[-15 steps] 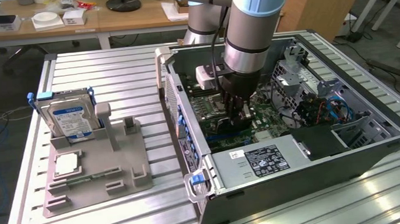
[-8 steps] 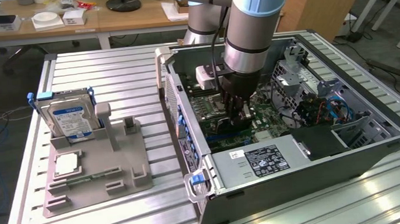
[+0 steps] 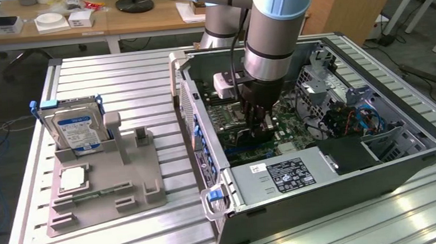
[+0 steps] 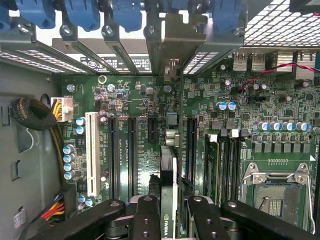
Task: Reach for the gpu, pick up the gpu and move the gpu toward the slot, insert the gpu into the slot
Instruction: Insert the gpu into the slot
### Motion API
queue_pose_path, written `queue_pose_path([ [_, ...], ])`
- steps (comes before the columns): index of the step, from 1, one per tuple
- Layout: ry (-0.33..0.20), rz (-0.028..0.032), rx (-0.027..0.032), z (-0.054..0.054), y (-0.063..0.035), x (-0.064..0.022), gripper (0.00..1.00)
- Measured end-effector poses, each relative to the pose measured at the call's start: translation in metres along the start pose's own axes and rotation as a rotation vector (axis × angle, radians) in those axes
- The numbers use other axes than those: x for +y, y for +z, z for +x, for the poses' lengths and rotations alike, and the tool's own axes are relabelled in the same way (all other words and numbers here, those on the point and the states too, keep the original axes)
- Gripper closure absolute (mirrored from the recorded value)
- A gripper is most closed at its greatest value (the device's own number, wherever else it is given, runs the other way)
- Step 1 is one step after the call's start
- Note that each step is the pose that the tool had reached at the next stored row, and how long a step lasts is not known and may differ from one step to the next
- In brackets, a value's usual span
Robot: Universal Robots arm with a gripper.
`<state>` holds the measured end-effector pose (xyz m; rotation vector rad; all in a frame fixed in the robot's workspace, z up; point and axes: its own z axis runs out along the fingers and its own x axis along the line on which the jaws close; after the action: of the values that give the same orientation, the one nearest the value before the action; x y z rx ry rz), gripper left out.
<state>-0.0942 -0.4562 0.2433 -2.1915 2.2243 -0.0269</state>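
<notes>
Gripper point(image 4: 167, 212) clamped on gpu point(image 4: 167, 170), card held edge-on above motherboard point(image 4: 130, 100) inside open computer case point(image 3: 399, 163), hard drive point(image 3: 75, 126) at nine o'clock, well apart.

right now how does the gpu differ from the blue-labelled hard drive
The gpu is a thin dark card held edge-on between the gripper's fingers, down inside the open computer case over the motherboard; the hard drive is a thicker silver block with a blue label. The gpu is gripped; the hard drive stands free in the grey holder outside the case. Both stand on edge.
</notes>
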Motion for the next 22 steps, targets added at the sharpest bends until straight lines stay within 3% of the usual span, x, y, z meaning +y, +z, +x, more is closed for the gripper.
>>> queue_pose_path([
  [22, 0.0, 0.0, 0.0009, 0.0001, 0.0042, 0.0015, 0.74],
])
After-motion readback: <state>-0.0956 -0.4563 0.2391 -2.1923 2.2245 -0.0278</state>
